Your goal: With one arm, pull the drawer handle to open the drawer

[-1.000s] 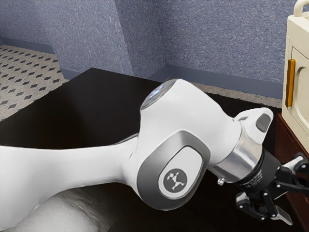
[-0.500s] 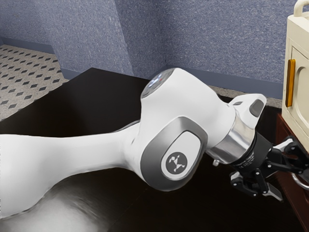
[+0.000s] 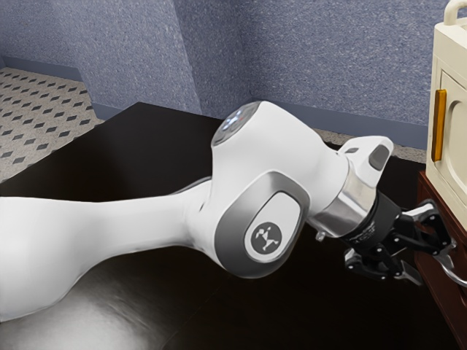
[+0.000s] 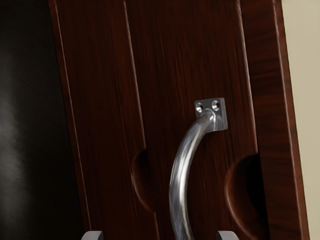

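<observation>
The black gripper [image 3: 430, 268] stands open in front of the dark reddish-brown drawer unit [image 3: 446, 300] at the exterior view's right edge. Part of the curved silver handle [image 3: 455, 277] shows beside the upper finger. In the wrist view, the metal handle [image 4: 179, 186] arches out from a screwed plate on the wooden front [image 4: 180, 60]. Both fingertips peek in at the bottom edge, wide apart, with the handle's lower visible part between them and bare space on each side of it. The handle's other end is hidden.
A cream cabinet [image 3: 454, 109] with an orange-yellow handle [image 3: 438, 125] stands on top of the brown unit. The black tabletop [image 3: 124, 160] extends under the arm. A blue wall [image 3: 336, 58] rises behind.
My hand has moved up and slightly toward the exterior view's left, and more of the silver handle has come into sight. The brown unit shows no clear movement.
</observation>
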`<state>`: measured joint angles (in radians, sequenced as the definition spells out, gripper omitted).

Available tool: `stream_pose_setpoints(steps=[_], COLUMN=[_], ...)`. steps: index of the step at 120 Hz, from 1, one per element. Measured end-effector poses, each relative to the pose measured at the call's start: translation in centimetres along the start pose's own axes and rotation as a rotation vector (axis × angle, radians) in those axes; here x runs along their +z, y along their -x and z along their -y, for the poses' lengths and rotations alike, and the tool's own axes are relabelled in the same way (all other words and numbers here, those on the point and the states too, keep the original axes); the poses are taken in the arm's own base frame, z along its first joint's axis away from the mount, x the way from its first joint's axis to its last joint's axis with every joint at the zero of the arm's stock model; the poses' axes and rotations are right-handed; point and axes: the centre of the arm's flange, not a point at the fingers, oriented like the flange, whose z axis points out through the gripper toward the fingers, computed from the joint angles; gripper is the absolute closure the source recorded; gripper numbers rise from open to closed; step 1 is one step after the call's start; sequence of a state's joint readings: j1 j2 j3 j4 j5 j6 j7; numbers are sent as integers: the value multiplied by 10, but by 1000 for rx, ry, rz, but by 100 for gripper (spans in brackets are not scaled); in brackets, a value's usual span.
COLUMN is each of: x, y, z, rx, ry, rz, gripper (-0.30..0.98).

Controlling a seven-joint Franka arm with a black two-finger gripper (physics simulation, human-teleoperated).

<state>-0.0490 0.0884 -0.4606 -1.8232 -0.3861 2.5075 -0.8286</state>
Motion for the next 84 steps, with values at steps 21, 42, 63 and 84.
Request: stream_pose_setpoints(steps=[21,42,63,84], x=[6,10,11,11], y=[-4,-9,-17,-15], z=[0,0,4,0], rx=[9,17,12,16], ry=[-1,-1,-5,8], rz=[-1,-5,-14,-16], gripper=[46,48,49,50])
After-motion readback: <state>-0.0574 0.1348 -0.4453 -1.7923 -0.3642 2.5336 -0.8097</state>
